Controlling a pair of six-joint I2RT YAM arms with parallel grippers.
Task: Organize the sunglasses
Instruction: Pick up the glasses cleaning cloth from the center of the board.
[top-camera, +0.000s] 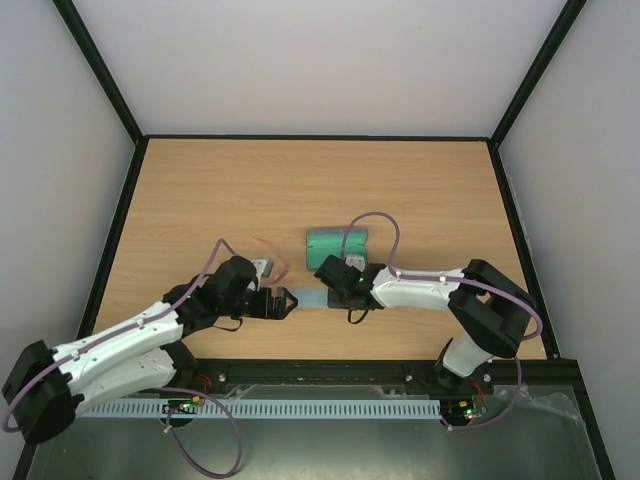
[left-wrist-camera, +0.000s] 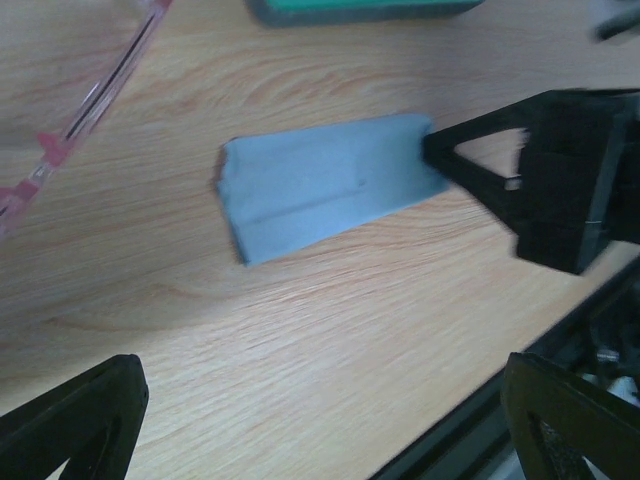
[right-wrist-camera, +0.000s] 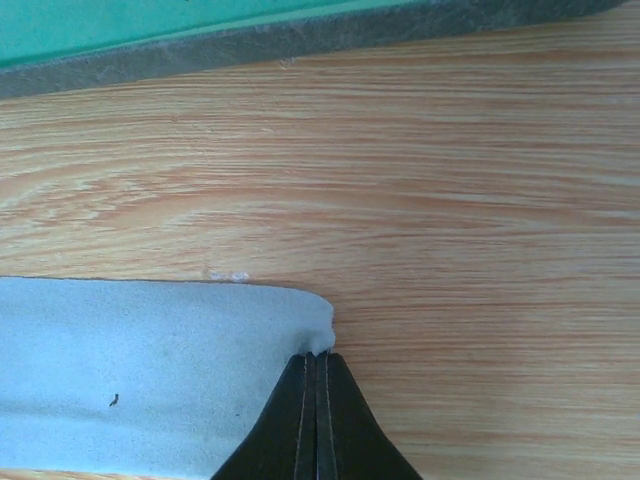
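Observation:
The sunglasses (top-camera: 272, 256), with a thin pinkish-red frame, lie on the table left of the open grey-blue case (top-camera: 337, 245) with its green inside. Part of the frame shows at the upper left of the left wrist view (left-wrist-camera: 90, 110). A folded light-blue cloth (top-camera: 312, 298) lies flat between the two grippers. My right gripper (right-wrist-camera: 318, 352) is shut on the cloth's (right-wrist-camera: 140, 370) right corner, also seen in the left wrist view (left-wrist-camera: 440, 160). My left gripper (top-camera: 289, 302) is open and empty, just left of the cloth (left-wrist-camera: 320, 185), its fingertips (left-wrist-camera: 80, 420) wide apart.
The case's edge (right-wrist-camera: 300, 30) lies just beyond the cloth. The table's black front rail (left-wrist-camera: 520, 400) runs close by the left gripper. Black frame posts border the table (top-camera: 300, 180) on all sides.

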